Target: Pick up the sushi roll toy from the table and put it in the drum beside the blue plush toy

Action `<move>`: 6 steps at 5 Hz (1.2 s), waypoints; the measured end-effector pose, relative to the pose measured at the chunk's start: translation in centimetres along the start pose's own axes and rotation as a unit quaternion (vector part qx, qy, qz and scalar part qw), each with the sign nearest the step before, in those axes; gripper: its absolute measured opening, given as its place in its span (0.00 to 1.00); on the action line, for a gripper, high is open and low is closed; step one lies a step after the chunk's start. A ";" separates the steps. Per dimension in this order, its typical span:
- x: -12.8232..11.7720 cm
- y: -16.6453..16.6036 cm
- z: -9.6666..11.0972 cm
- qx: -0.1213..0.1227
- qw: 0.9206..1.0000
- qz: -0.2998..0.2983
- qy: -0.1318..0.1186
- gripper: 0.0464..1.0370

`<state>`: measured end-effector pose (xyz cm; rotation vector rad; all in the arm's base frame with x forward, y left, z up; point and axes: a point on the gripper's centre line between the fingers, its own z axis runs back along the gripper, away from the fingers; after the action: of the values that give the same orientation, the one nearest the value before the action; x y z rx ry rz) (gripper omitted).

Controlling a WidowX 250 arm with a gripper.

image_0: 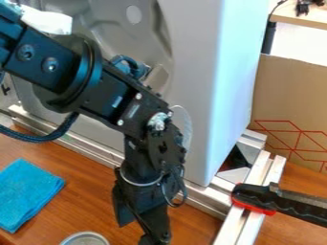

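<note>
Because the end effector (152, 234) hangs beside the metal frame (201, 197) and the pale panel (191, 91), working well here calls for small, slow moves that keep the wrist and its loose cable off both. Whether it is open or closed, or grips anything, I cannot tell. Nearest on the table (83, 196) is the can (85, 234), at the bottom edge of the view and left of the end effector in the picture, apart from it. Coming straight down on its round rim, centred, should be safer than a sideways push. That rim faces upward; the lower body is out of view, so its long axis cannot be told. Farther left lies the blue cloth (28, 191), flat, one long edge slanting from upper right to lower left.
</note>
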<state>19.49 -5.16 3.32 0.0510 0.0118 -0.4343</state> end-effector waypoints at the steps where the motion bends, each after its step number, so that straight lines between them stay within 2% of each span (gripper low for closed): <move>1: -0.2 0.5 -0.5 -0.036 0.999 -0.007 -0.019 0.96; 2: -0.1 0.8 -1.5 -0.028 1.000 0.005 -0.011 0.96; 3: -0.2 0.5 -2.6 -0.038 0.999 0.004 0.005 0.96; 4: -0.1 0.2 -3.0 -0.049 0.999 0.010 0.006 0.96; 6: -0.2 -0.9 -4.7 -0.052 0.998 0.013 0.034 0.96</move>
<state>18.90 -5.62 -1.46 -0.0359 0.0998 -0.4045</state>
